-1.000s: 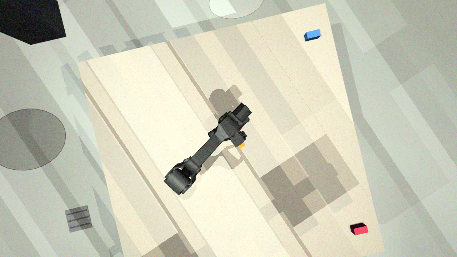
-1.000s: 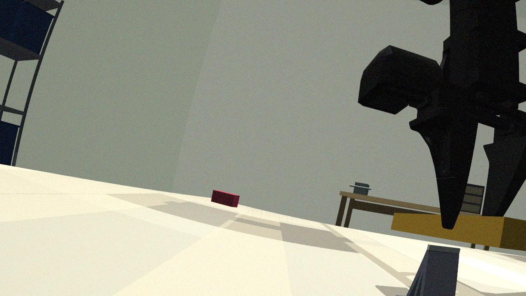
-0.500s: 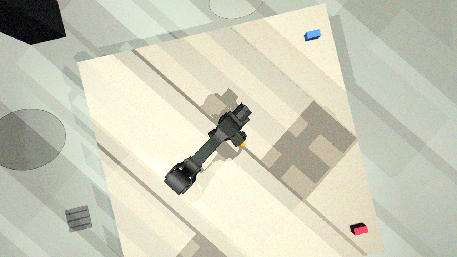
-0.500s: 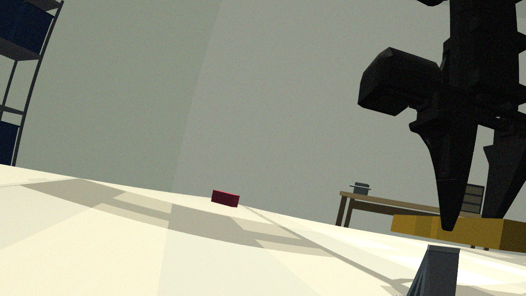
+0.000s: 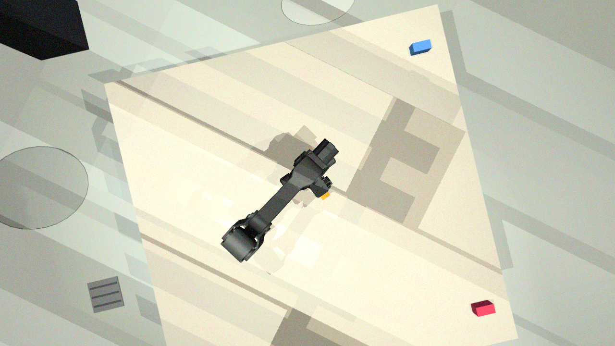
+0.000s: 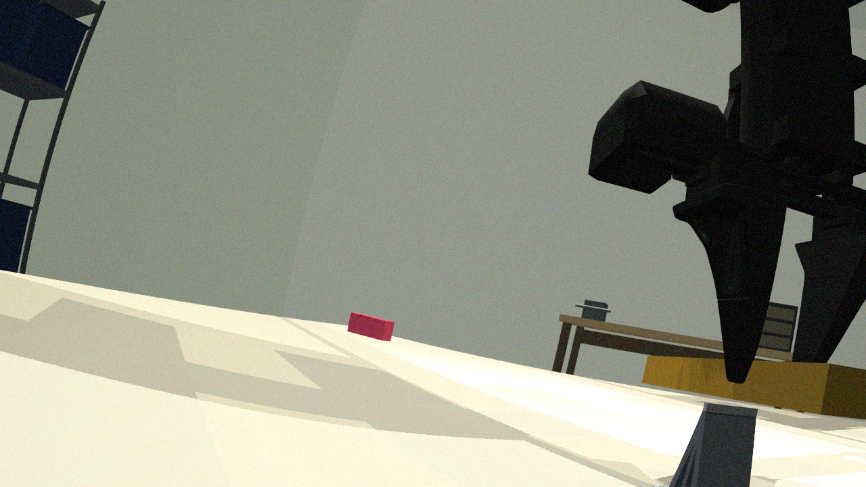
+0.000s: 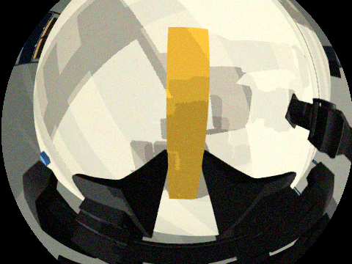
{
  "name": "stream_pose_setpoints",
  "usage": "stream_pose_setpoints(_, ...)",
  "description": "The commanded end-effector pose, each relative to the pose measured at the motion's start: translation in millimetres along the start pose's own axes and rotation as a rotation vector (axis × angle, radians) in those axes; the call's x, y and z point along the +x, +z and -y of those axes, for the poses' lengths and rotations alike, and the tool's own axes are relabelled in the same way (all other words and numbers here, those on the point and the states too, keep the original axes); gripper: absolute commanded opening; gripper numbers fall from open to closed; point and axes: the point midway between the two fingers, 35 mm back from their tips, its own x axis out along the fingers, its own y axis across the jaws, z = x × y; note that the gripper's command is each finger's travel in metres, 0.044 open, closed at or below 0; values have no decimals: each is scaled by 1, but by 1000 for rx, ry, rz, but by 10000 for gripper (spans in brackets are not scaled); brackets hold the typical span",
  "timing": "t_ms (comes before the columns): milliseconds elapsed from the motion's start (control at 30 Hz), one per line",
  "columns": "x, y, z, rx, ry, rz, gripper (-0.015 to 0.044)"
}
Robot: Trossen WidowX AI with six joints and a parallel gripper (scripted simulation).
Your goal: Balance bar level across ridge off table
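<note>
The yellow bar (image 5: 325, 195) (image 6: 678, 372) (image 7: 188, 92) is clamped between the two black fingers of my gripper (image 6: 775, 372) (image 7: 185, 153), near one end of its length as the wrist view shows it. The bar is off the table. The dark grey ridge (image 6: 726, 448) stands at the bottom right of the exterior view, with its narrow top just under the bar's lower edge in that view and a small gap showing. How far apart they are in depth I cannot tell. The ridge is hidden in the top view and the wrist view.
A red block (image 5: 483, 308) (image 6: 369, 327) sits near one corner of the cream table (image 5: 387, 275). A blue block (image 5: 421, 46) (image 7: 45, 158) sits near another corner. Striped shadows cross the tabletop. Shelving and a wooden bench (image 6: 629, 331) stand beyond the table.
</note>
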Motion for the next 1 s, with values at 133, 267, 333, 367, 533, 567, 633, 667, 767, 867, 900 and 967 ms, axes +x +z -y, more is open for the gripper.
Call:
stream_pose_setpoints(133,1,0,0,3,0,1,0)
stream_pose_setpoints(267,1,0,0,3,0,1,0)
stream_pose_setpoints(333,2,0,0,3,0,1,0)
stream_pose_setpoints(367,2,0,0,3,0,1,0)
stream_pose_setpoints(533,2,0,0,3,0,1,0)
stream_pose_setpoints(567,2,0,0,3,0,1,0)
stream_pose_setpoints(633,2,0,0,3,0,1,0)
stream_pose_setpoints(667,2,0,0,3,0,1,0)
stream_pose_setpoints(767,3,0,0,3,0,1,0)
stream_pose_setpoints(867,3,0,0,3,0,1,0)
stream_pose_setpoints(900,3,0,0,3,0,1,0)
stream_pose_setpoints(967,3,0,0,3,0,1,0)
